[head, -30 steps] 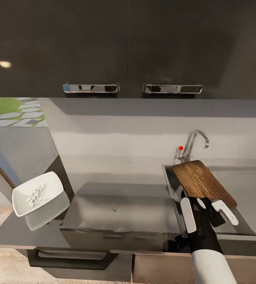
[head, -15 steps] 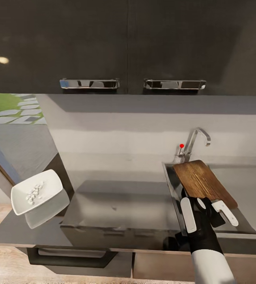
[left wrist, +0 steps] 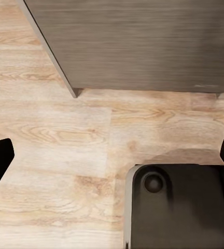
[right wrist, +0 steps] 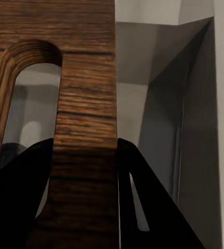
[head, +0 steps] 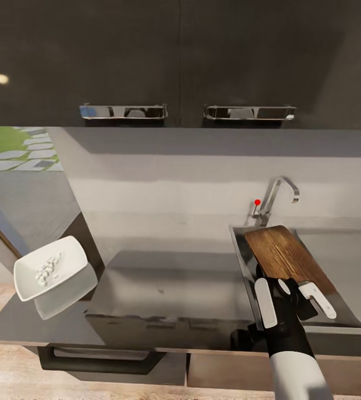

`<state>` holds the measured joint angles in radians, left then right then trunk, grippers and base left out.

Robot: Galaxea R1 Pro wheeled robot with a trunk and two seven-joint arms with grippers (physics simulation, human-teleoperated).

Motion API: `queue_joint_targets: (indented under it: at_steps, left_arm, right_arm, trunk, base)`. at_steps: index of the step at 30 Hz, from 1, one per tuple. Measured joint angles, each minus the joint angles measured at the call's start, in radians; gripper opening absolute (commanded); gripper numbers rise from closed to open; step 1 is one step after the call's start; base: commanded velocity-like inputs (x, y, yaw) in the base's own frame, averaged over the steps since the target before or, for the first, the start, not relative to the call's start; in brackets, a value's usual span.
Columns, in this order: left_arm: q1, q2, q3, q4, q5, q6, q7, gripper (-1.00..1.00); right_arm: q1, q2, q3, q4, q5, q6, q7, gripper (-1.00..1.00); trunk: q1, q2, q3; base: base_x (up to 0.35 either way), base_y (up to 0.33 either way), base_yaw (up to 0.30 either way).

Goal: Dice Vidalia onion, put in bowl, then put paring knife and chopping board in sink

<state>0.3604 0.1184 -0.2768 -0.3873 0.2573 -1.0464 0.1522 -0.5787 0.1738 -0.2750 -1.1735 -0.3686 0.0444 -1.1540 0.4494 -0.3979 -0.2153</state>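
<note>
My right gripper [head: 292, 298] is shut on the slot-handle end of the dark brown chopping board [head: 283, 254], which slants over the sink [head: 240, 253] below the chrome tap [head: 273, 198]. In the right wrist view the board [right wrist: 86, 93] runs between the dark fingers [right wrist: 24, 181], with the grey basin [right wrist: 158, 104] behind it. The white square bowl [head: 49, 266] stands at the countertop's [head: 163, 283] left end and holds diced onion [head: 47, 270]. My left gripper [left wrist: 112, 155] is open, hanging over wooden floor. The paring knife is out of view.
Dark upper cabinets with chrome handles [head: 124, 111] hang above the grey backsplash. A drawer handle [head: 97, 360] sits under the counter's front edge. In the left wrist view, a grey cabinet front [left wrist: 143, 41] and my dark base [left wrist: 179, 207] border the floor.
The whole head view has shifted slightly, so the camera moved. My right gripper now holds the board slightly lower over the sink.
</note>
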Motion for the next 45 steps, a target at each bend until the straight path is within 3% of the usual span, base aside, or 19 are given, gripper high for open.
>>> queue_joint_targets:
  at_steps: [13, 19, 28, 45]
  left_arm:
    - [0.000, 0.000, 0.000, 0.000, 0.000, 0.000, 0.000, 1.00]
    - [0.000, 0.000, 0.000, -0.001, 0.000, 0.000, 0.000, 1.00]
    - [0.000, 0.000, 0.000, 0.000, 0.000, 0.000, 0.000, 1.00]
    - [0.000, 0.000, 0.000, 0.000, 0.000, 0.000, 0.000, 1.00]
  right_arm:
    - [0.000, 0.000, -0.006, 0.017, -0.003, 0.000, 0.000, -1.00]
    - [0.000, 0.000, -0.068, 0.041, -0.002, 0.000, 0.001, -1.00]
    - [0.000, 0.000, -0.107, 0.043, -0.001, 0.001, 0.002, -1.00]
    - [0.000, 0.000, -0.115, 0.043, -0.004, 0.006, 0.006, -1.00]
  trunk:
    - [0.000, 0.000, -0.021]
    - [0.000, 0.000, -0.030]
    - [0.000, 0.000, -0.045]
    - [0.000, 0.000, -0.072]
  base:
    - [0.131, 0.000, 0.000]
    - [0.007, 0.000, 0.000]
    - [0.000, 0.000, 0.000]
    - [0.018, -0.025, 0.000]
